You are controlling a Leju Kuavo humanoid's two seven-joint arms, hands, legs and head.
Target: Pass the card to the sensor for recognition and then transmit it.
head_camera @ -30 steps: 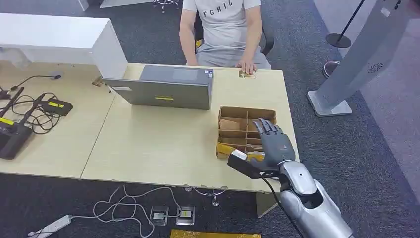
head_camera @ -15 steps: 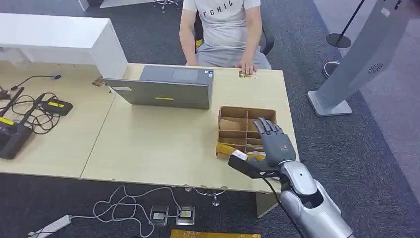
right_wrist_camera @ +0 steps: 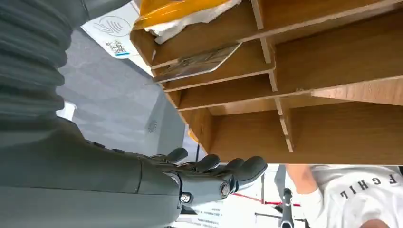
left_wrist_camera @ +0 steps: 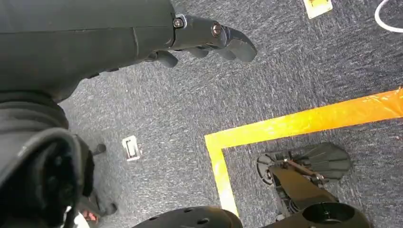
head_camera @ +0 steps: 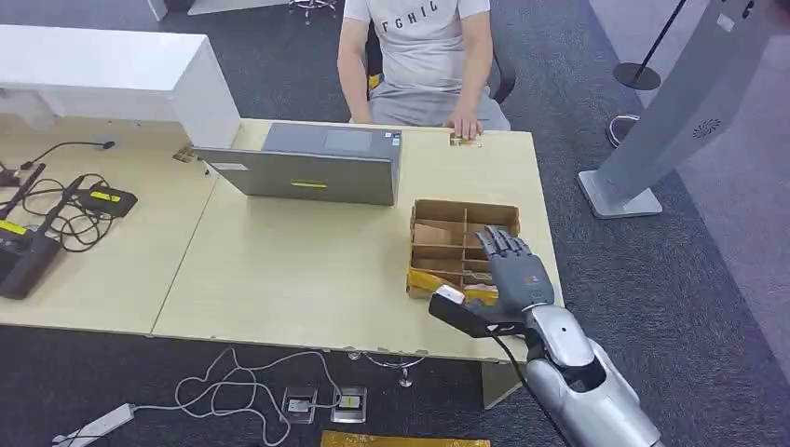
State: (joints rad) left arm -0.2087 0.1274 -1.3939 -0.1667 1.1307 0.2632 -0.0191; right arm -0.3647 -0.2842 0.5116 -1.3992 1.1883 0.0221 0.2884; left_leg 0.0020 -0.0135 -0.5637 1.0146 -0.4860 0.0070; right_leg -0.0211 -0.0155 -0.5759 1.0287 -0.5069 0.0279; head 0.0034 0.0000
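Right hand (head_camera: 514,272) (empty, fingers extended) hovers over card (right_wrist_camera: 197,63) in divided box (head_camera: 424,212)

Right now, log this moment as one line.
phase: reaching | right hand: open, over divided box | card: in compartment, not held | left hand: hanging, holds nothing

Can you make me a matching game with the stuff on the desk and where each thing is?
Things:
1. laptop
2. cardboard box
3. right hand
4. person

Places:
A. sitting at the far side of the desk
B. over the box's right part, fingers spread
C. middle of the desk's far part, beside the white unit
D. near the desk's right edge, split into compartments

Pairs: 1-C, 2-D, 3-B, 4-A
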